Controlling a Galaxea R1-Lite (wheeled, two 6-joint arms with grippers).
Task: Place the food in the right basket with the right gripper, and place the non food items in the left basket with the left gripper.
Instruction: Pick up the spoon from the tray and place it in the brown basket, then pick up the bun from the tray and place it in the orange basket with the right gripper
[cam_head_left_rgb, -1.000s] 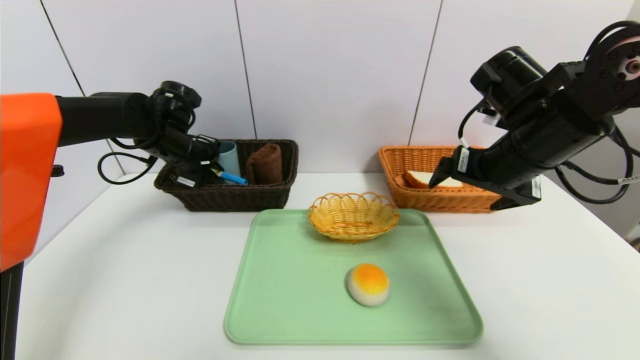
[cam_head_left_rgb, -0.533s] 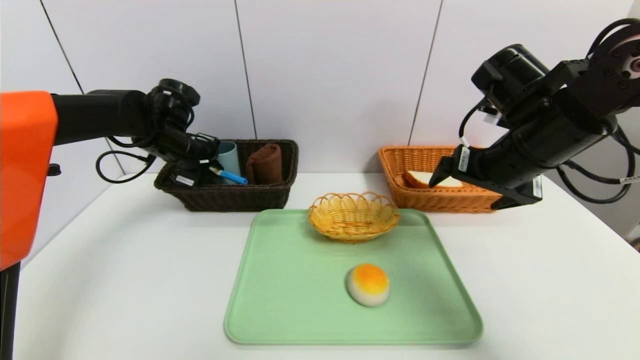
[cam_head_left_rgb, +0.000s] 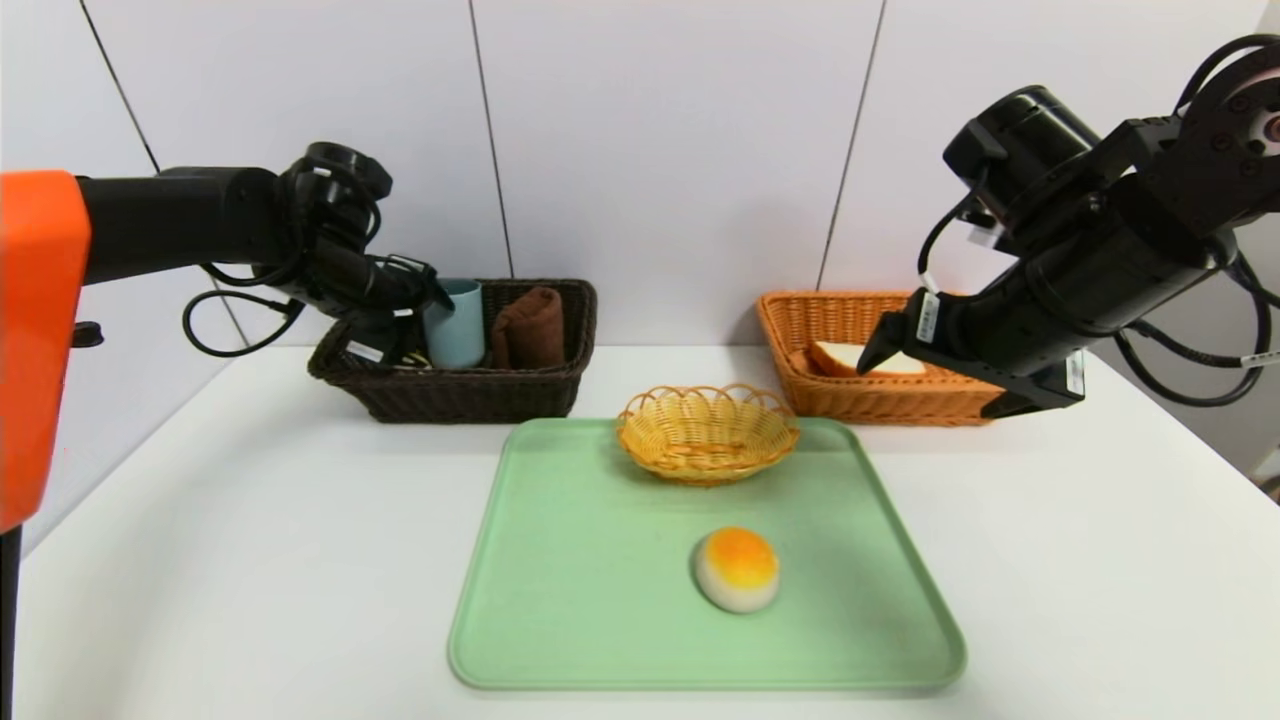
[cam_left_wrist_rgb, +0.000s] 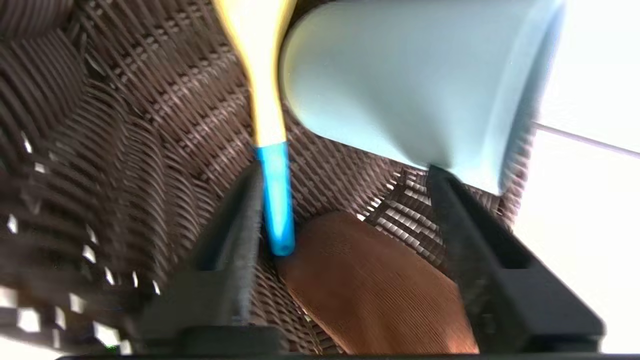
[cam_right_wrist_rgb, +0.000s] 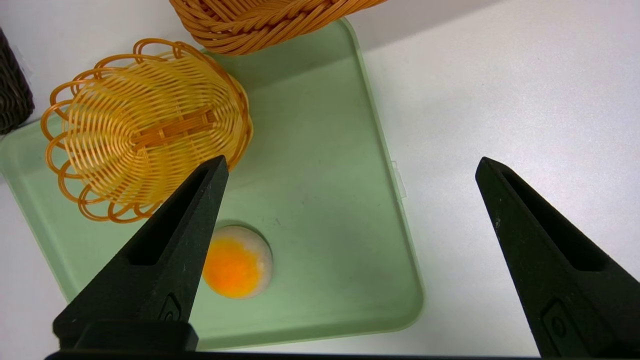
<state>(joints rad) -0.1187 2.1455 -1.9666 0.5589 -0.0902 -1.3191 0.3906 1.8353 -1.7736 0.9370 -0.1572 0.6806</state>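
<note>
Inside the dark brown rectangular wicker basket (cam_head_left_rgb: 470, 400), by its left end, the black left gripper (cam_left_wrist_rgb: 345, 170) has parted its fingers, letting the blue-handled wooden spoon (cam_left_wrist_rgb: 276, 195) drop beside the grey-blue cup (cam_head_left_rgb: 456, 325) and rolled brown towel (cam_head_left_rgb: 530, 328). Only the left wrist view shows the whole blue handle. The black right gripper (cam_right_wrist_rgb: 352, 162), fingers wide, hangs near the front edge of the orange-tan wicker basket (cam_head_left_rgb: 850, 402), which holds the white bread slice (cam_head_left_rgb: 865, 358); the orange-topped bun (cam_head_left_rgb: 738, 570) sits toward the green tray's (cam_head_left_rgb: 560, 600) front edge, on a white bench (cam_head_left_rgb: 230, 560) against pale panels (cam_head_left_rgb: 660, 150).
</note>
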